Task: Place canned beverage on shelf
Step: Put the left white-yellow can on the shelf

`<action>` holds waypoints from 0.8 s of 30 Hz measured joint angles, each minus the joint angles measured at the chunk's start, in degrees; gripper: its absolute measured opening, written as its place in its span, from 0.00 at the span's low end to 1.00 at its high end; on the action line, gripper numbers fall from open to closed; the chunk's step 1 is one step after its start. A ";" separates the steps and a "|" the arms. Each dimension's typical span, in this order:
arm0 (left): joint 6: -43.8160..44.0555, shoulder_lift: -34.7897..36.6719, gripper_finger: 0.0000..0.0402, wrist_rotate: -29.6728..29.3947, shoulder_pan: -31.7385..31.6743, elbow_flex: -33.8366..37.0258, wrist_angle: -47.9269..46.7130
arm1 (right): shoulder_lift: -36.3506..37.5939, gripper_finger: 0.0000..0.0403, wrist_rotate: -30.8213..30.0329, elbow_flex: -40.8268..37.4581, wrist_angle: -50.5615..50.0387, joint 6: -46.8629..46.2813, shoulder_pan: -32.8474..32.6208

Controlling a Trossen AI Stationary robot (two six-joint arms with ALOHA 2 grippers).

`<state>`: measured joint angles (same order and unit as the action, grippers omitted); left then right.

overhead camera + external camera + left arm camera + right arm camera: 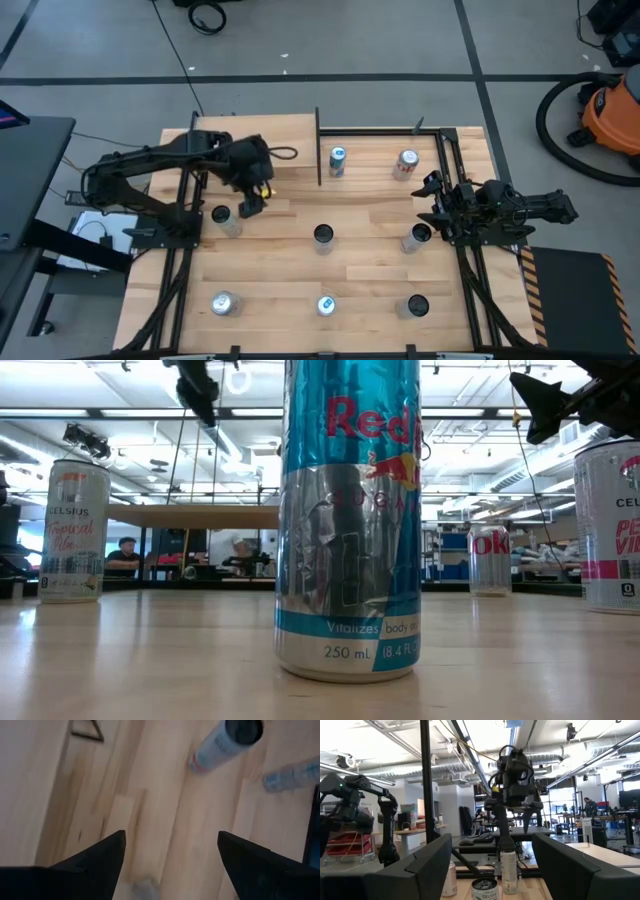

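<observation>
Two cans stand on the table near its far edge: a blue one (337, 160) and, to its right, a red-and-white one (406, 163). Six more wait on the bare table (290, 250). The left gripper (247, 204) hangs with its fingers apart and empty just beside the tall can (228, 221) near the table's left edge, probably the next pick. Lower straight over it, fingers either side, and close below the rim so it stays upright. The right gripper (432, 198) waits near the right edge, fingers apart, holding nothing.
</observation>
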<state>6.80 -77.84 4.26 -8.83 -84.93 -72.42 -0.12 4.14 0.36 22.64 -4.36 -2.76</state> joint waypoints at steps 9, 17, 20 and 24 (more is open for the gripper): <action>3.76 0.00 0.79 -6.45 4.54 0.00 -6.15 | -0.02 0.71 0.00 0.00 0.02 0.02 0.02; 7.12 1.62 0.79 -10.29 8.27 0.07 -11.30 | -0.01 0.71 0.00 0.01 0.01 0.01 0.01; 8.08 2.90 0.79 -10.75 8.91 0.07 -12.91 | 0.00 0.71 0.00 0.02 0.00 0.02 0.02; 9.10 5.30 0.79 -10.78 9.10 0.07 -14.70 | -0.02 0.71 0.00 0.01 0.01 0.01 0.02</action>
<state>15.91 -72.54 -6.51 0.27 -84.86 -87.11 -0.14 4.14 0.37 22.64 -4.35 -2.75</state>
